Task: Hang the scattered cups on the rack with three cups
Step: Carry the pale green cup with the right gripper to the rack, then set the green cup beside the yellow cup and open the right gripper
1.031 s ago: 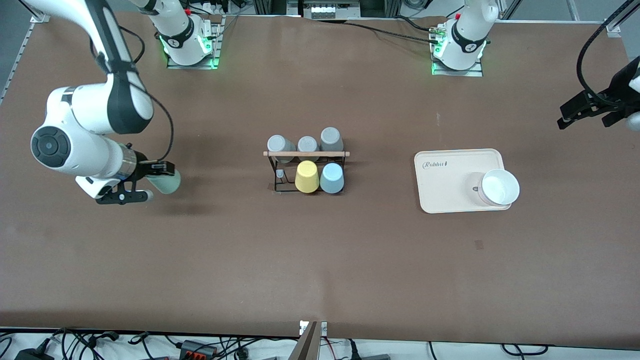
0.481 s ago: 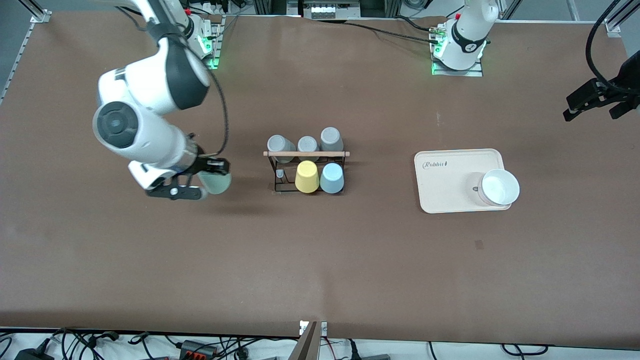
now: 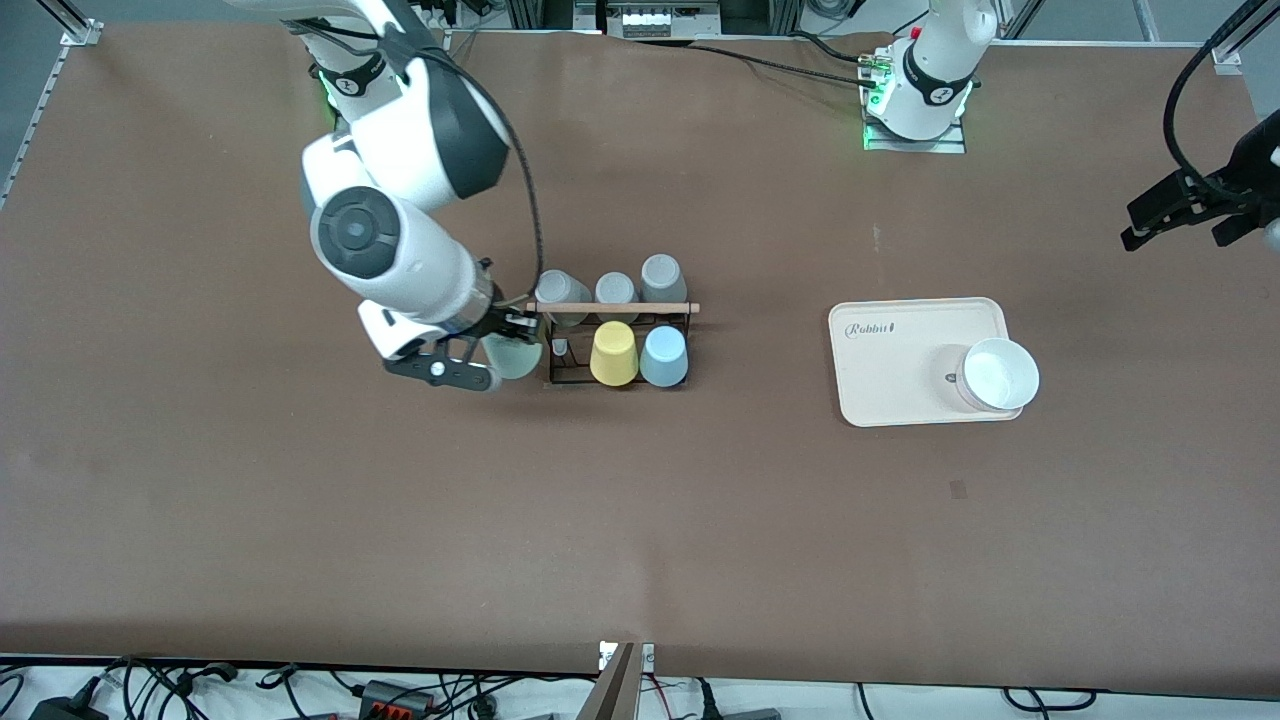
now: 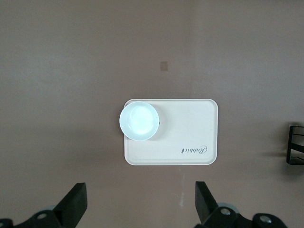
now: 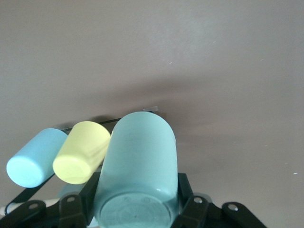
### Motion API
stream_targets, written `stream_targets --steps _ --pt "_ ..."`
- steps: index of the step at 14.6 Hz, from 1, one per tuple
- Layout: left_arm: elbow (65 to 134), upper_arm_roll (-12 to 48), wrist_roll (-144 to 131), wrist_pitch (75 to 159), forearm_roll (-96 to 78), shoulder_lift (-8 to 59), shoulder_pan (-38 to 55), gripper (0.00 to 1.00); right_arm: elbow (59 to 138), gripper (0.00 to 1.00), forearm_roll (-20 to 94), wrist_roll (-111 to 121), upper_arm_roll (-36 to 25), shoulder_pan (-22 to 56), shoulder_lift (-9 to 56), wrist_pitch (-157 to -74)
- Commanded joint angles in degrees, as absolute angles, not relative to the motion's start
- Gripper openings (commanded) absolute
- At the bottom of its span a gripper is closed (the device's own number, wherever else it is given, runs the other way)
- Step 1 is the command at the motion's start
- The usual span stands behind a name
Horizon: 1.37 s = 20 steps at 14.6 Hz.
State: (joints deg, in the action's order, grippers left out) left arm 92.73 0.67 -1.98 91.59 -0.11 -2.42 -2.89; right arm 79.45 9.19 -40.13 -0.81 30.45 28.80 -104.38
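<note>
Mint green cup pinched in right claw, just beside black wire rack mid-worktop. Left claw spread, waiting over worktop's edge.

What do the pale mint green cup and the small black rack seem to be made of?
The pale mint green tapered cup: probably matte plastic, with an even colour and a soft sheen. The small black wire rack: thin dark wire, likely coated metal, with a light rod on top that looks like unpainted wood.
</note>
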Motion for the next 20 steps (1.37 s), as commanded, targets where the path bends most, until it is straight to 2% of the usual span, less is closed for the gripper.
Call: stream_targets --steps 1,20 --pt "91.32 0.62 -1.05 91.75 0.44 -1.85 -3.08 1.0 76.29 0.25 10.02 -42.36 -1.49 32.69 32.34 -104.76" --pt "92.2 0.62 -1.05 91.76 0.44 -1.67 -3.08 1.0 75.94 0.25 10.46 -41.75 -1.41 34.98 39.2 -105.03"
